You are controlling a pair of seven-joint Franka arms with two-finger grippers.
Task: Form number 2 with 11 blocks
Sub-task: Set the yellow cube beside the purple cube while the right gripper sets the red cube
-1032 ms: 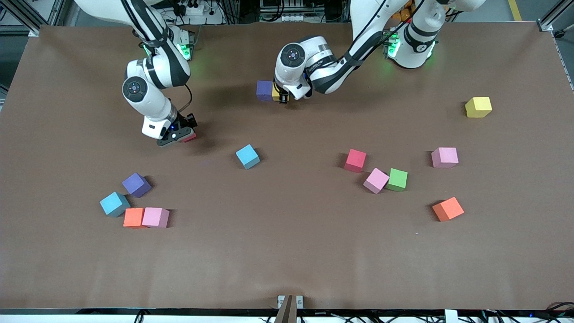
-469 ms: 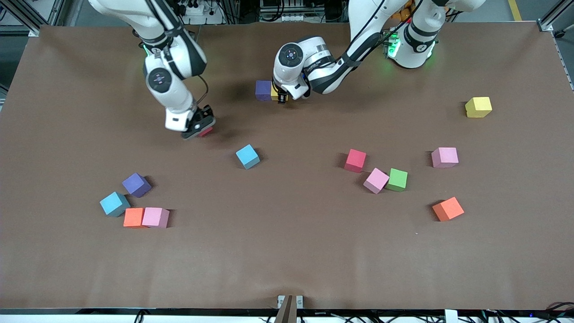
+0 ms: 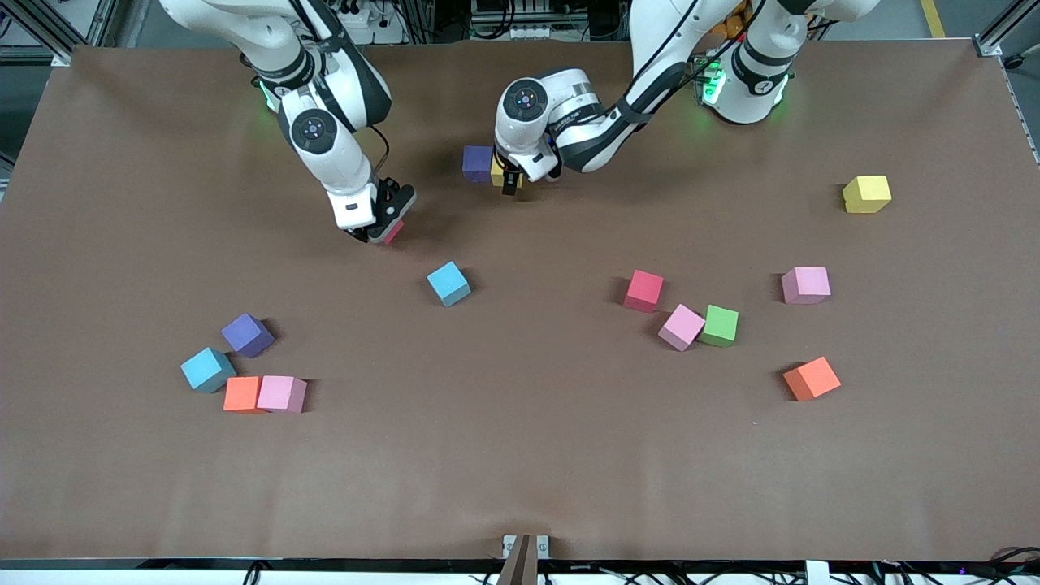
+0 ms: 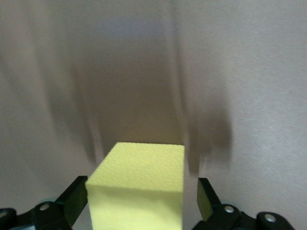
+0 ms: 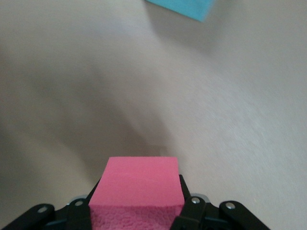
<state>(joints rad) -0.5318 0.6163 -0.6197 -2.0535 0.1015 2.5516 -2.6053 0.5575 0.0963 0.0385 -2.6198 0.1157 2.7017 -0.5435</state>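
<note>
Gripping a pink-red block [image 5: 136, 184], our right gripper [image 3: 382, 230] hangs over the brown desk [image 3: 520, 455], its fingers [image 5: 80, 211] pressed against the block's two sides. Just below it in the front view, toward the camera, we see a light blue block [image 3: 448, 283] on the desk; a corner of that block also shows in the right wrist view [image 5: 184, 7].

Our left gripper [image 3: 510, 180] is low near the robots' edge of the desk, with a yellow block [image 4: 139, 184] between its fingers [image 4: 74, 199]. In the left wrist view both fingers stand a little apart from the block's sides, so this gripper is open around it. Touching the yellow block, on the side toward the right arm's end, sits a purple block [image 3: 478, 162].

Well away from the left gripper, toward the left arm's end of the desk, we see a second yellow block [image 3: 866, 194], a pink block [image 3: 805, 285] and an orange block [image 3: 812, 379]. Nearer to it lie a red block [image 3: 644, 290] and a pink block touching a green block [image 3: 720, 325].

Well away from the right gripper, nearer the camera and toward the right arm's end, a cluster holds a second purple block [image 3: 247, 335], another light blue block [image 3: 207, 369], and an orange block touching a pink one [image 3: 281, 393].
</note>
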